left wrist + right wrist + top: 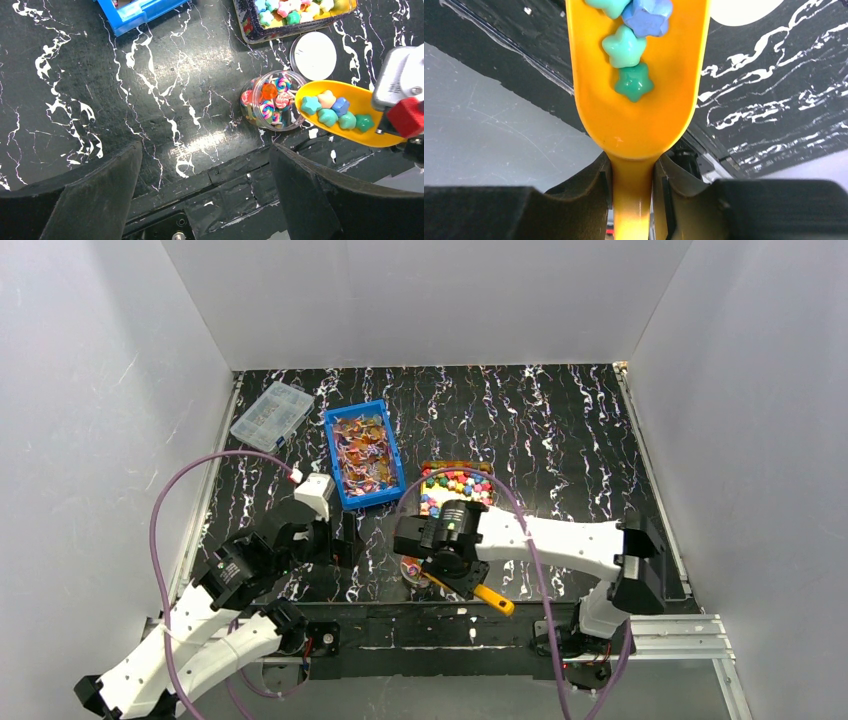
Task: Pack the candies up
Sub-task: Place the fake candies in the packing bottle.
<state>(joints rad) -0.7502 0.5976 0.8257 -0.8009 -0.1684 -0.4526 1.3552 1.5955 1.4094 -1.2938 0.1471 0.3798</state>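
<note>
A small clear jar (272, 100) on the black table holds mixed candies, some of them swirled. Right beside its rim hovers an orange scoop (345, 115) carrying several star-shaped candies (629, 47) in teal and blue. My right gripper (632, 185) is shut on the scoop's handle. More star candies fill a dark tray (456, 487), and shiny wrapped ones fill a blue bin (362, 452). My left gripper (205, 175) hangs open over the table's near edge, left of the jar, with nothing between its fingers.
A white round lid (313, 48) lies between the jar and the tray. A clear compartment box (271, 415) sits at the far left. White walls close in the table on three sides.
</note>
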